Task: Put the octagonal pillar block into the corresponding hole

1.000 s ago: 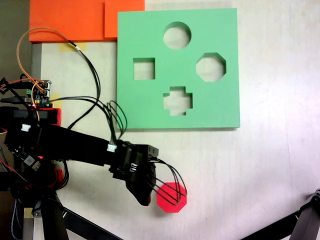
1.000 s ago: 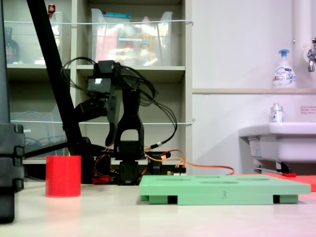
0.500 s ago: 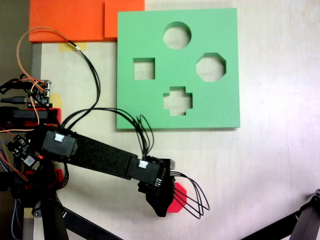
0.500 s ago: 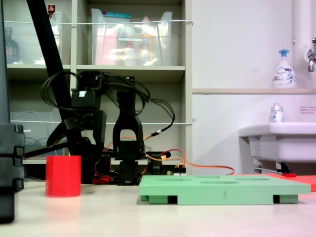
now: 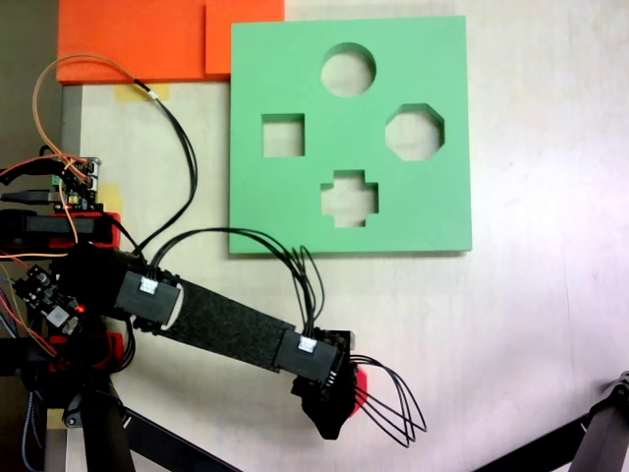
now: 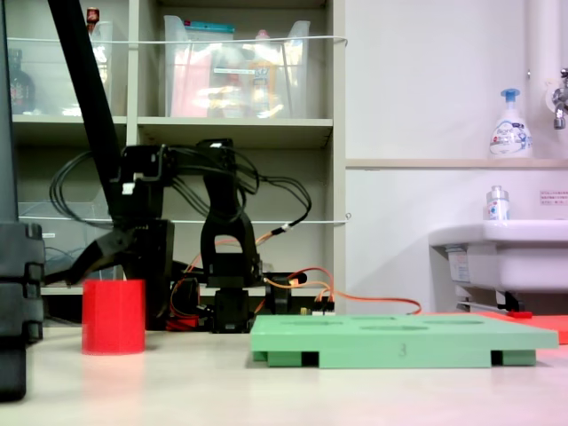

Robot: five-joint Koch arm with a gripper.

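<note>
The red octagonal pillar block stands on the table near the front edge, mostly hidden under my gripper. In the low fixed view the block stands upright at the left. There my gripper is down at the block, open, with one jaw slanting out past the block's left side. The corresponding hole is the eight-sided cutout on the right side of the green foam board, far from the block.
The board also has a round, a square and a cross-shaped cutout. Orange foam sheets lie at the top left. Loose cables loop off the arm. A tripod leg enters at the bottom right.
The arm has stretched further out and the gripper has dropped over the red block, covering most of it. The block has not moved.
</note>
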